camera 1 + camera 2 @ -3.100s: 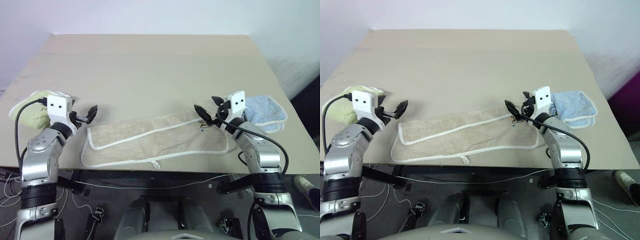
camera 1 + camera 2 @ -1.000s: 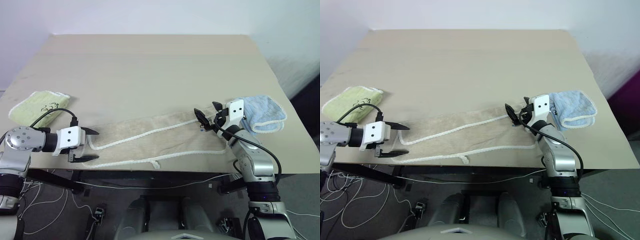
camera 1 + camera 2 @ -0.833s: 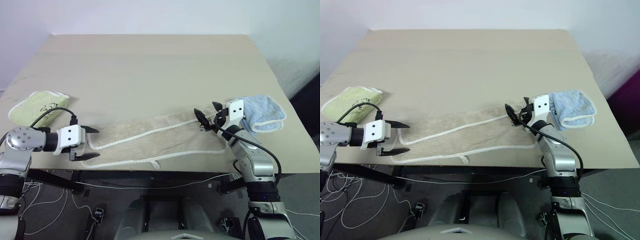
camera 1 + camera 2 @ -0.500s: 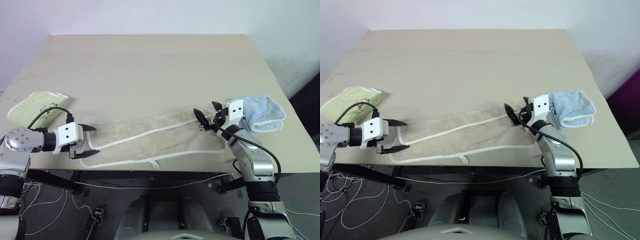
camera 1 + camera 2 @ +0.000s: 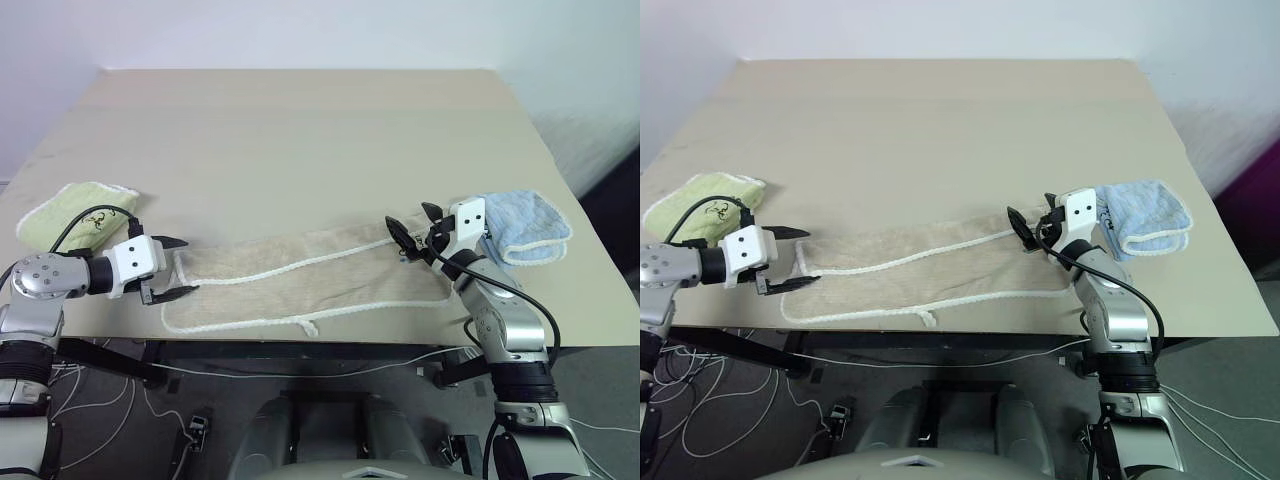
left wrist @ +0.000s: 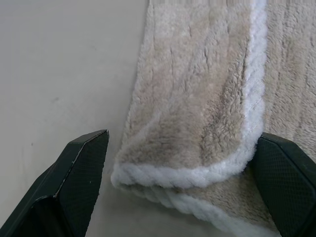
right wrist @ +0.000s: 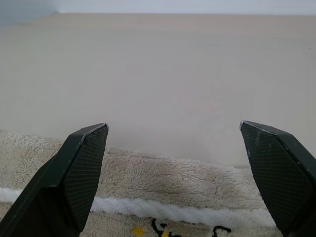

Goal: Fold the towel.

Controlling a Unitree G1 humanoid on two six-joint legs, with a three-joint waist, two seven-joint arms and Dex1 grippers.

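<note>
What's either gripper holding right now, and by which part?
Nothing is held. The left gripper is open, its fingers straddling the left end of the towel. The right gripper is open over the towel's right end, not closed on it.

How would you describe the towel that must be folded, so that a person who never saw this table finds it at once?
On the tan table, look along the near edge between the two folded cloths. The towel is the long beige strip lying there, stretched from side to side. Unlike the light green towel and the light blue towel, it is spread out, largest, and has white corded edging.
</note>
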